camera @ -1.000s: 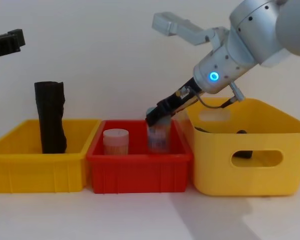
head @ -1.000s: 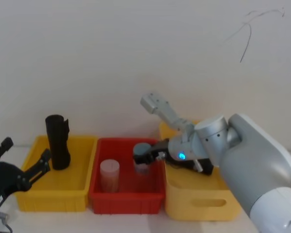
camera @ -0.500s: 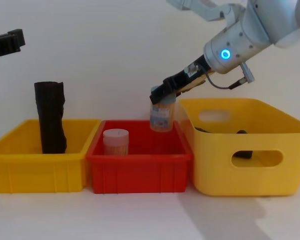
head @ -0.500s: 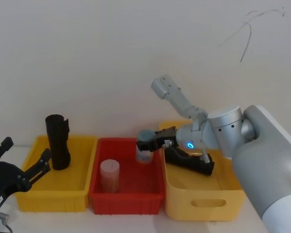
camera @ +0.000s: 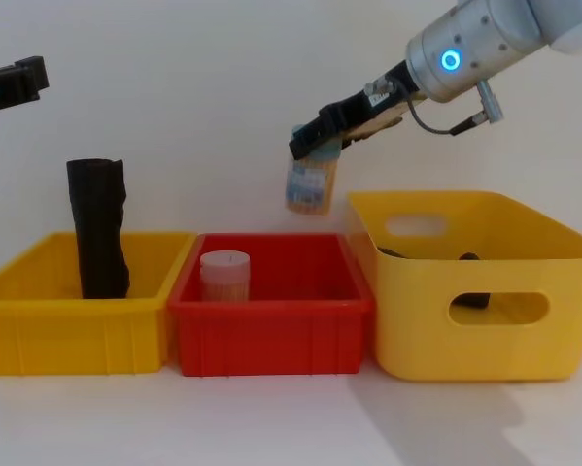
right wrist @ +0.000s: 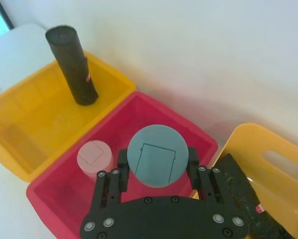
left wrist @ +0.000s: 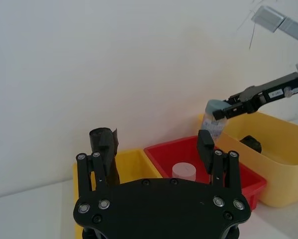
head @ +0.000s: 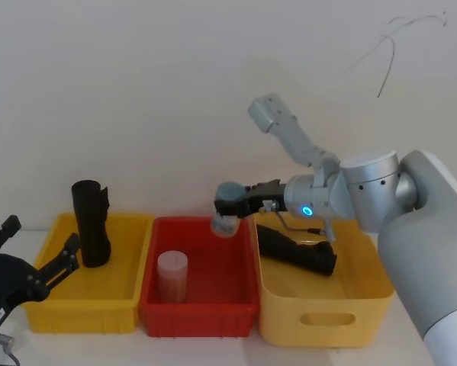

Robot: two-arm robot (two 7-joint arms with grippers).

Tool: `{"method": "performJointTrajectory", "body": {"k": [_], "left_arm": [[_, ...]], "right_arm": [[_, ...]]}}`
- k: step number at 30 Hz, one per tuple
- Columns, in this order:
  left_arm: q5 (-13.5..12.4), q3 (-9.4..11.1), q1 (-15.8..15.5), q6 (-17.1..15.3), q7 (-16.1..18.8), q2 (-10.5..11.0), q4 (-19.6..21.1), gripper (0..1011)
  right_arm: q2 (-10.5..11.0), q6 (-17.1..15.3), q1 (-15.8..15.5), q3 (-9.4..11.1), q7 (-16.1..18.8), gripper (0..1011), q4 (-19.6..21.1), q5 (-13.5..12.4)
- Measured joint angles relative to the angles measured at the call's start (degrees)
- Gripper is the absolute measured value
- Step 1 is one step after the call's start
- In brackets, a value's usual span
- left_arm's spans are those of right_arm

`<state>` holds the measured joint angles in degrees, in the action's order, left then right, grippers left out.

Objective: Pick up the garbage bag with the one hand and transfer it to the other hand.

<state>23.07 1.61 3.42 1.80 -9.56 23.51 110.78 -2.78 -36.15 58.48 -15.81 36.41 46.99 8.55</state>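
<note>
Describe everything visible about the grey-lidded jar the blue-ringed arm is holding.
The jar is a small clear plastic container with a round grey-blue lid bearing a faint rectangular mark. A pale label or contents show through its side. The right gripper is clamped on it at the lid end, so its body hangs down, slightly tilted, in the air above the red bin, near the edge by the tall yellow bin. Nothing else touches it.
</note>
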Motion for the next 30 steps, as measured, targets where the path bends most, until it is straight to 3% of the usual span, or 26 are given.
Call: {"method": "performJointTrajectory", "body": {"k": [13,23,30], "left_arm": [[0.0,0.0,0.0,0.0,0.0,0.0,0.0,1001],[0.0,0.0,0.0,0.0,0.0,0.0,0.0,1001],[0.0,0.0,0.0,0.0,0.0,0.0,0.0,1001]], "right_arm": [[0.8,0.4,1.9,3.7,-3.5,660,0.1,-1.9],[2.0,2.6,5.5,7.4,-8.7,660,-5.2,-3.2],[3.0,3.3,6.7,8.7,-10.9,660,-8.2,-3.5]]}}
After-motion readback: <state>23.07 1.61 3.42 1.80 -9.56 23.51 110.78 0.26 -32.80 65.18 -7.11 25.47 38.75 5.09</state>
